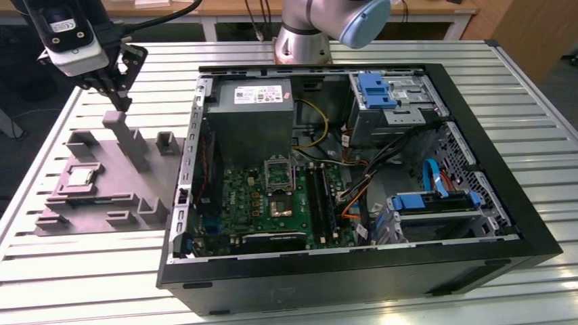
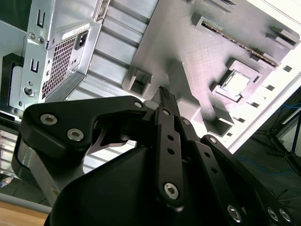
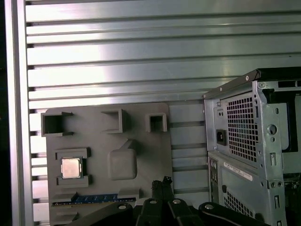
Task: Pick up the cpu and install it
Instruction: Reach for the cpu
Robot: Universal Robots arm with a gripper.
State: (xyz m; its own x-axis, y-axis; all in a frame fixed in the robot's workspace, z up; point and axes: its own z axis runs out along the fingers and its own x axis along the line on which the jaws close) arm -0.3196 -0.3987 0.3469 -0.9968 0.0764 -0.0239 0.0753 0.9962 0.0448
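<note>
While the gripper (image 1: 120, 105) hangs just above the tall post (image 1: 116, 122) of the grey holder plate (image 1: 101, 154), I see its fingers pinched narrow with nothing between them. The tips look just as close together in both wrist views.

The cpu (image 1: 80, 177) lies flat in a square pocket of that plate, pale metal face up. It is well apart from the gripper, off toward the exterior view's left and nearer that camera than the post. Nothing touches it. The plate rests on the slatted metal table (image 1: 91, 271), just beside the open computer case (image 1: 361, 271), on the exterior view's left of it.

A white label (image 1: 257, 95) with a red patch sits on the grey box (image 1: 248, 132) inside the case; I cannot make out its print.

From the exterior view I get the case's inside, with a green board and a metal-framed socket (image 1: 280, 172) whose centre is dark. The first wrist view looks straight down on the cpu (image 3: 71, 168) in its pocket and takes in the case's back wall, with a perforated grille (image 3: 242, 127) and a power inlet (image 3: 220, 136). The second wrist view catches the cpu (image 2: 235, 83) beyond the fingertips.
</note>
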